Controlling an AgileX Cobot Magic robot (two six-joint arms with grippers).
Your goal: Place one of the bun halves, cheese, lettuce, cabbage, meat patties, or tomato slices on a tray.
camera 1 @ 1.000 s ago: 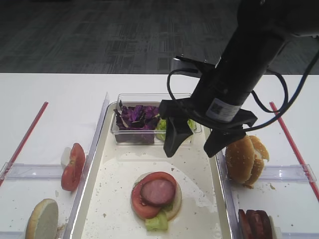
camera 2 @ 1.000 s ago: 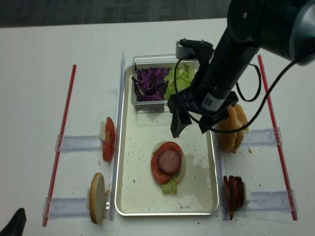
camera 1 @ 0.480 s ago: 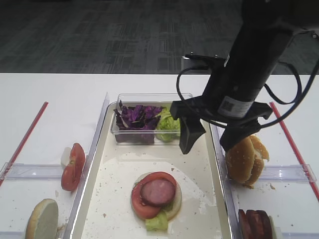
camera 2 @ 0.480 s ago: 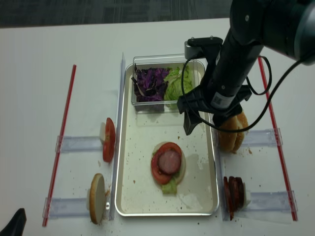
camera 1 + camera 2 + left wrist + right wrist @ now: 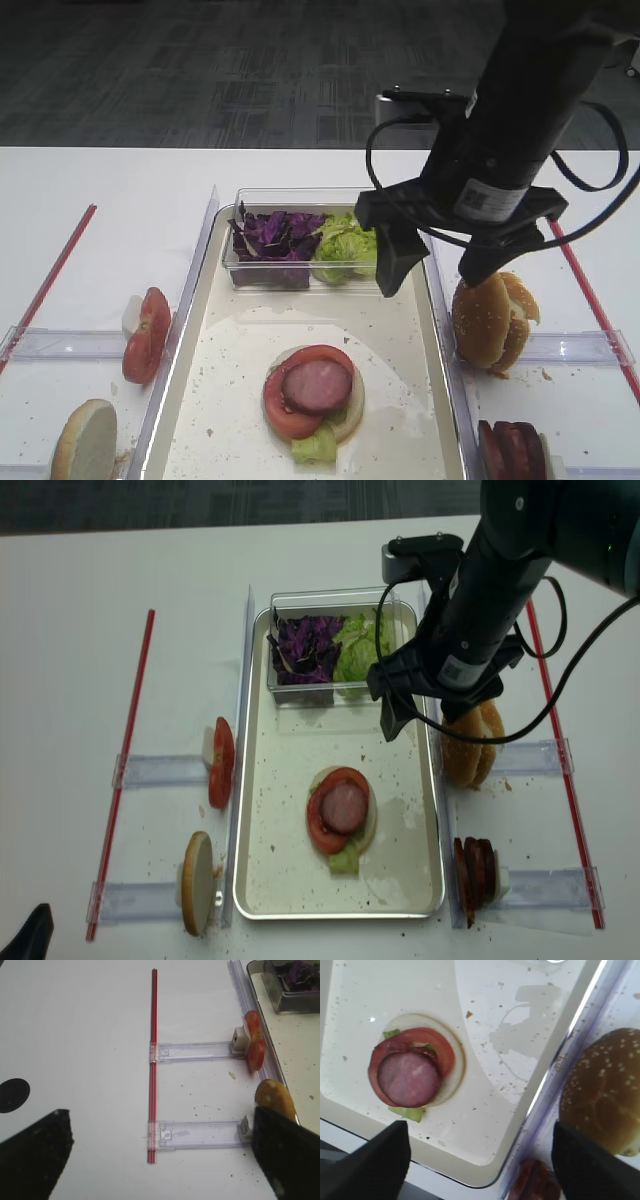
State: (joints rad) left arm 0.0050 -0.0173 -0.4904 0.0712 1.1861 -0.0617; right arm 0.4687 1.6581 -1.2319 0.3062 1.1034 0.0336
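Observation:
My right gripper (image 5: 437, 268) hangs open and empty above the right rim of the cream tray (image 5: 235, 400), one finger over the tray, the other over the bun halves (image 5: 490, 320) outside it. On the tray lies a stack: a pale bun half, lettuce, a tomato slice and a meat patty (image 5: 318, 385) on top. The right wrist view has this stack (image 5: 410, 1070) at the left and a sesame bun (image 5: 605, 1095) at the right. My left gripper (image 5: 161, 1112) is open over bare table, left of the tomato slices (image 5: 254, 1042). No cheese shows.
A clear box at the tray's far end holds purple cabbage (image 5: 272, 232) and green lettuce (image 5: 345, 245). Meat patties (image 5: 510, 450) stand in a holder at the front right. A bun half (image 5: 85, 440) stands at the front left. Red strips (image 5: 125, 760) run along both sides.
My right gripper has moved to the right, from over the tray's far middle to its right rim beside the bun halves, staying open. The food has not moved.

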